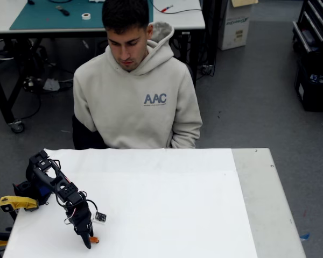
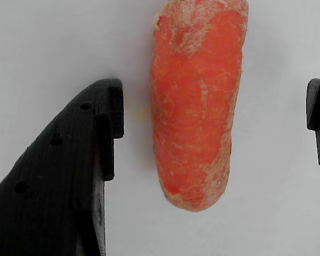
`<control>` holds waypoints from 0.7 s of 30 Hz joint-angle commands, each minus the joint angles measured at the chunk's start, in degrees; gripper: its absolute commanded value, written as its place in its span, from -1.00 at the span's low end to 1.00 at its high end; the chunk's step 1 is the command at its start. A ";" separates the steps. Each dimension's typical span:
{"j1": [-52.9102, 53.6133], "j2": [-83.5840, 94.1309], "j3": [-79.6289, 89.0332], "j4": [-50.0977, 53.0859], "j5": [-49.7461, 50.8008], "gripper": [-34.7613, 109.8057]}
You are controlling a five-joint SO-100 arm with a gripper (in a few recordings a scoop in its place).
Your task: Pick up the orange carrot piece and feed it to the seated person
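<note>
The white cloth-covered surface (image 1: 167, 204) has the seated person in a beige hooded sweatshirt (image 1: 135, 86) behind its far edge, well apart from the black two-finger gripper (image 1: 89, 241) lowered at the near left corner. In the wrist view the gripper (image 2: 216, 128) is open, its 2 fingers straddling the stubby bright-orange carrot piece (image 2: 194, 101) lying flat on the surface, untouched. The rounded carrot sits nearer the left finger, so closing could likely roll or push it aside.

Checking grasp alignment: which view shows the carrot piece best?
Wrist view: the orange carrot piece lies large between the open fingers, neither touching it. The fixed view shows just an orange speck beside the gripper.
</note>
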 commanded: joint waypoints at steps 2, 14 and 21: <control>0.70 -0.79 1.23 2.46 -0.88 -0.19; 0.88 -0.79 1.14 1.85 -0.70 -0.54; 0.18 -0.18 0.35 1.76 -0.70 -0.55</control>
